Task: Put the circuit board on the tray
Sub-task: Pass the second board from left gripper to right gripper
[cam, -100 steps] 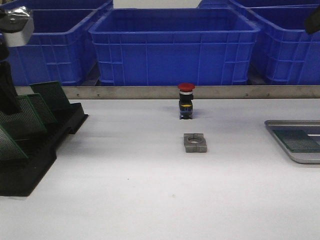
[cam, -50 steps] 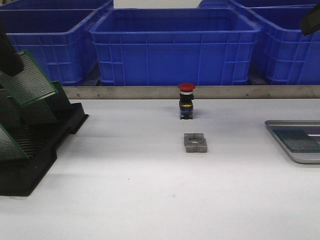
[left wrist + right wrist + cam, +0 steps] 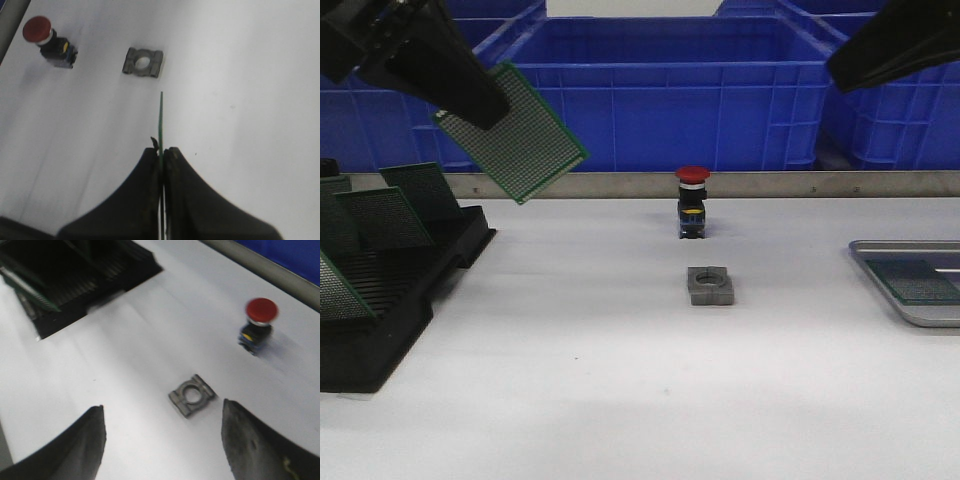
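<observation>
This looks like an electronics assembly workshop or factory bench. Big blue plastic bins [image 3: 670,90] line the 12 o'clock edge of a plain white table [image 3: 620,400]. A black slotted rack [image 3: 390,290] of green perforated boards sits at 9 o'clock, a red emergency-stop button [image 3: 692,200] mid-table.

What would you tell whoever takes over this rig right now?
Left gripper: shut on the circuit board, held in the air, tilted, above the table's left side, clear of the black rack.
Right gripper: open and empty, raised at the right.
Tray: on the table at the right edge; one board already lies in it.
Done: board lifted out of the rack.
Left: pass it to the right gripper, which carries it across, past the red push-button and metal block, and sets it in the tray.
</observation>
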Action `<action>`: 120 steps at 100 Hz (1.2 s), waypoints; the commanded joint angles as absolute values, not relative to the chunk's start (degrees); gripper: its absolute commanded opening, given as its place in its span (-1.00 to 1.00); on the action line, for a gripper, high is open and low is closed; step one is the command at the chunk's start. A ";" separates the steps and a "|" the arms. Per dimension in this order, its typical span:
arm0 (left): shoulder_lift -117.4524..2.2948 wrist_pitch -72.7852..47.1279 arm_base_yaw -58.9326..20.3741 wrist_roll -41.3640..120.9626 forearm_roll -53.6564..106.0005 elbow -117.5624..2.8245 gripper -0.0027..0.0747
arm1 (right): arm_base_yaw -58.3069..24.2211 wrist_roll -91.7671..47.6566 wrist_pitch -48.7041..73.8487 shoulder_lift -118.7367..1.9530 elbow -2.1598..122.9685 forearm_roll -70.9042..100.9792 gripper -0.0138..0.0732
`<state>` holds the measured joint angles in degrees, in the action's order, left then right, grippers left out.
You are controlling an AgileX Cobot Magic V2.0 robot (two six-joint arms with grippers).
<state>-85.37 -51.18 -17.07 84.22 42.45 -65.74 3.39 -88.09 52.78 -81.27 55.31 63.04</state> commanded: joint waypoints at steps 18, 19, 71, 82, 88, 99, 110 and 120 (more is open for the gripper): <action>-83.37 -50.67 -19.29 85.96 49.63 -67.22 -0.98 | -6.97 -98.94 54.64 -78.96 56.87 65.40 0.49; -83.37 -50.68 -19.29 85.96 49.63 -67.22 -0.98 | -7.45 -99.81 54.58 -78.96 56.87 65.40 0.49; -83.37 -53.81 -19.97 86.19 50.69 -67.22 -0.98 | -19.22 -111.03 49.58 -86.04 57.05 78.60 0.49; -83.37 -53.81 -19.97 86.19 50.69 -67.22 -0.98 | -20.04 -111.03 49.20 -88.68 57.05 84.52 0.49; -83.37 -53.81 -19.97 86.19 50.69 -67.22 -0.98 | -20.04 -111.03 48.91 -89.96 57.05 87.08 0.49; -83.37 -53.81 -19.97 86.19 50.69 -67.22 -0.98 | -20.04 -111.03 48.38 -91.37 57.05 89.26 0.49; -83.37 -53.81 -19.97 86.19 50.73 -67.22 -0.98 | -20.04 -111.03 48.76 -92.42 57.05 89.73 0.48; -83.37 -53.81 -19.97 86.19 50.83 -67.22 -0.98 | -20.04 -111.03 48.76 -93.29 57.05 90.04 0.43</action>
